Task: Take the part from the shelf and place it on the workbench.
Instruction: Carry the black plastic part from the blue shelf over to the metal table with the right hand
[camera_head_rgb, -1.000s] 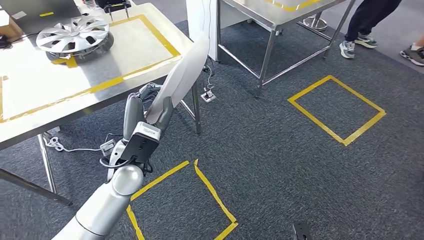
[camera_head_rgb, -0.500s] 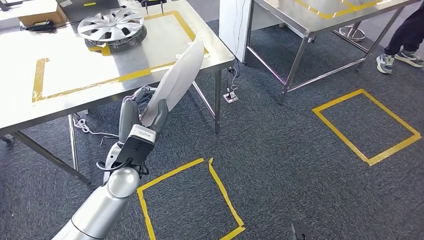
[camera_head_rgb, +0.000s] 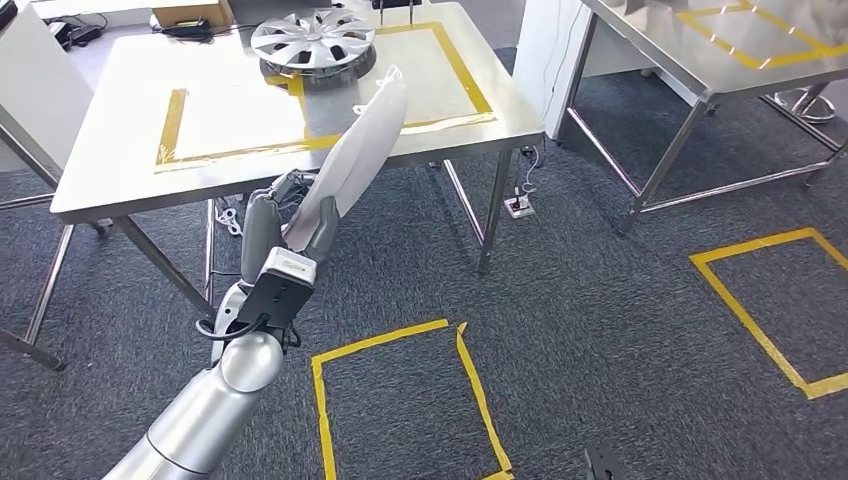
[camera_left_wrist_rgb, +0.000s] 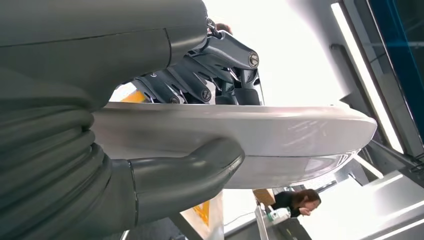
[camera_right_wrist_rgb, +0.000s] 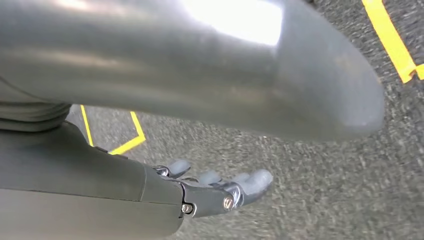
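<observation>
Part in transit, short of the surface.
Your left hand (camera_head_rgb: 290, 222) clamps fingers (camera_left_wrist_rgb: 200, 90) and thumb on the long white part (camera_head_rgb: 358, 155); its raised tip could strike the surface (camera_head_rgb: 120, 170) edge or wheel cover (camera_head_rgb: 312, 40). Right hand (camera_right_wrist_rgb: 220, 187) hangs, fingers apart.

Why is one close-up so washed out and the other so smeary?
Left wrist view: it looks up past the pale part in the left hand into bright ceiling light, so the background blows out white. Right wrist view: the carpet behind the right hand is smeared by blur. Head view: evenly lit and sharp.
</observation>
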